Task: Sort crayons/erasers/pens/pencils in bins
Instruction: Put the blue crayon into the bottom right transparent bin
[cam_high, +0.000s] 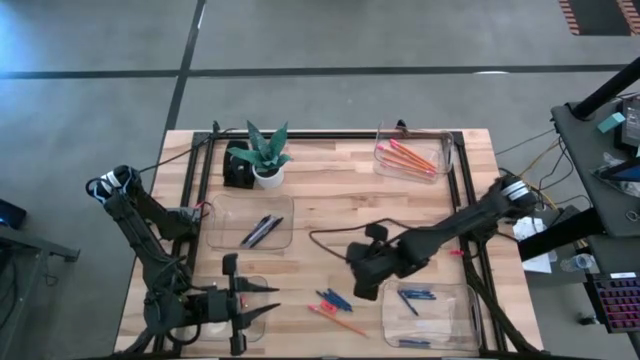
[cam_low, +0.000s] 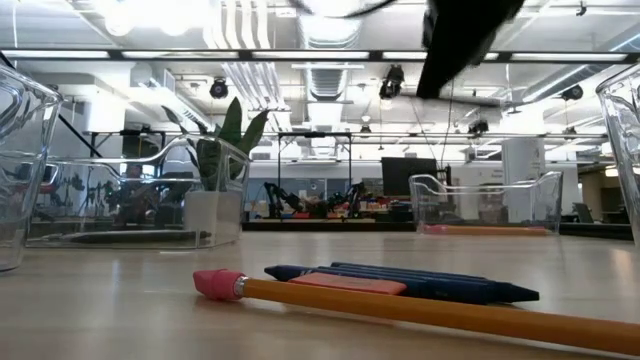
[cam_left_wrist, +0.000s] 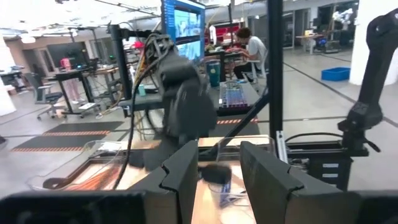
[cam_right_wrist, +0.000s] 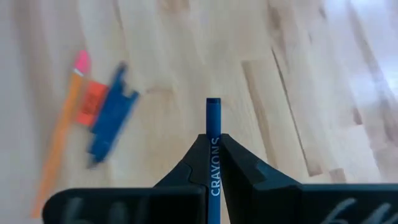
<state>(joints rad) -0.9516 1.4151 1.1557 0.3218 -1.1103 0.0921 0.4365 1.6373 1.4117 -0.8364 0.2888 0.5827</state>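
Between the right gripper's (cam_right_wrist: 213, 155) fingers: a blue crayon (cam_right_wrist: 212, 124), clamped, raised above the bench (cam_high: 330, 215). Just beside: loose crayons (cam_high: 335, 298), an eraser (cam_right_wrist: 93, 102), a pencil (cam_high: 340, 322). Nearer its own arm: a bin (cam_high: 465, 310) with crayons. Far off: left gripper (cam_high: 270, 302), fingers apart, over another bin (cam_high: 256, 322).

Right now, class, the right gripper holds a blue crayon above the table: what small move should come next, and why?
Probably carry it toward the near-right bin. The right gripper is shut on the blue crayon, lifted over bare wood beside the loose pile, and that bin already holds blue crayons, while the pencils fill the far-right one. The left gripper waits at the near-left.
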